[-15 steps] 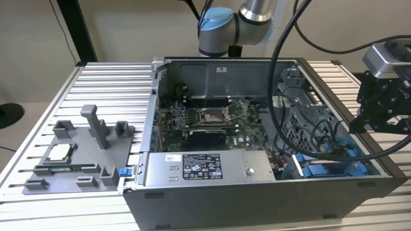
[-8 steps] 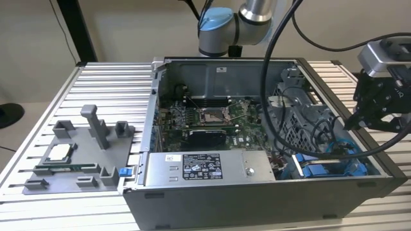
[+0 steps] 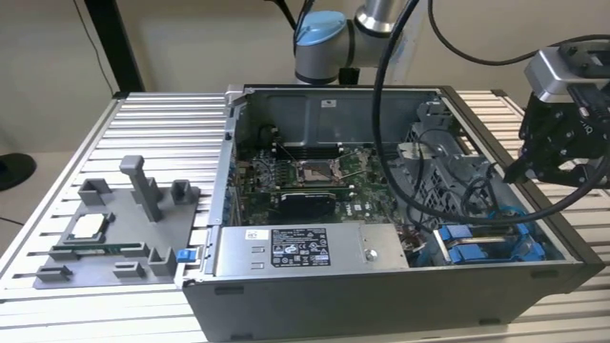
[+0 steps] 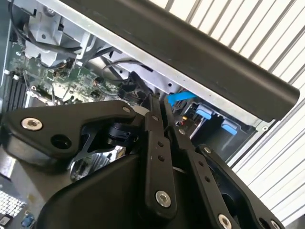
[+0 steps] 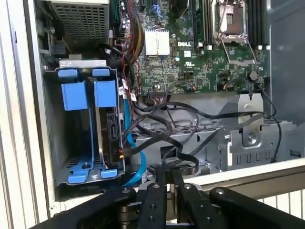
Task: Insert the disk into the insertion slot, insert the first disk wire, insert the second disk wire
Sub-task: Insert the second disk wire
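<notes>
The disk (image 5: 108, 129) stands on edge inside the insertion slot (image 5: 51, 124), held by its blue carrier frame (image 5: 106, 93); a second blue carrier (image 5: 74, 95) sits beside it. A blue disk wire (image 5: 127, 143) and black wires (image 5: 157, 131) run along the disk's exposed edge; whether they are plugged in I cannot tell. My gripper (image 5: 166, 171) hovers over the case's side wall, apart from the disk, fingers (image 4: 152, 124) closed on a black wire. In the exterior view the gripper (image 3: 522, 170) hangs above the case's right edge, behind the blue carriers (image 3: 475, 246).
The open computer case (image 3: 381, 293) lies on a slatted metal table (image 3: 162, 136). Inside are the motherboard (image 3: 315, 182) and a grey power supply (image 3: 296, 250). A grey fixture tray (image 3: 114, 236) with upright posts sits at the exterior view's left. Thick black cables (image 3: 381, 107) hang over the case.
</notes>
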{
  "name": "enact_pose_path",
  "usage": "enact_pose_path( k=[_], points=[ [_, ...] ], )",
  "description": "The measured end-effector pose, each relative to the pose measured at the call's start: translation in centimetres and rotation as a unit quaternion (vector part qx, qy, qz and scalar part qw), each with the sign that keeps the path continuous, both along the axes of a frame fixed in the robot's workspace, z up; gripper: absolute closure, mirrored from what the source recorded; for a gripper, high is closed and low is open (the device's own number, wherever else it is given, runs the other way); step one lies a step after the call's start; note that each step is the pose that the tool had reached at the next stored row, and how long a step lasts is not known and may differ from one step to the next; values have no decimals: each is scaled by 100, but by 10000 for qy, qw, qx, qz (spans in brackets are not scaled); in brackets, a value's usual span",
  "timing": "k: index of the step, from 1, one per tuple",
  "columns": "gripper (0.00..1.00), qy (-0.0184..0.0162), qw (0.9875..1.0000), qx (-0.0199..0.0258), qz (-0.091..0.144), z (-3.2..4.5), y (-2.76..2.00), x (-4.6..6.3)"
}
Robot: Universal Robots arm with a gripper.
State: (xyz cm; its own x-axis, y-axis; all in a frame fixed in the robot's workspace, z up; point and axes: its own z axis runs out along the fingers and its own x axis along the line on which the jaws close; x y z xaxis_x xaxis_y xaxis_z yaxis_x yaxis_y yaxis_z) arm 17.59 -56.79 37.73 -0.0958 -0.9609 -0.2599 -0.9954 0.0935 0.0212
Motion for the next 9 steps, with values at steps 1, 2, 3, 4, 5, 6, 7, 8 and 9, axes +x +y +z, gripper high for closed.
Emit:
enact_pose_path(
  k=[1, 2, 3, 4, 5, 6, 7, 8, 9],
  points=[
    [100, 0, 10000, 18, -2, 12, -1, -21],
    [100, 0, 10000, 28, -3, 23, -2, -42],
    [100, 0, 10000, 34, -3, 33, -3, -63],
    [100, 0, 10000, 36, -3, 42, -6, -84],
    [100, 0, 10000, 38, -3, 51, -10, -107],
    [100, 0, 10000, 39, -3, 58, -15, -131],
    [100, 0, 10000, 39, -3, 63, -21, -156],
    [100, 0, 10000, 40, -3, 68, -27, -181],
    [100, 0, 10000, 40, -3, 71, -31, -205]
  ],
)
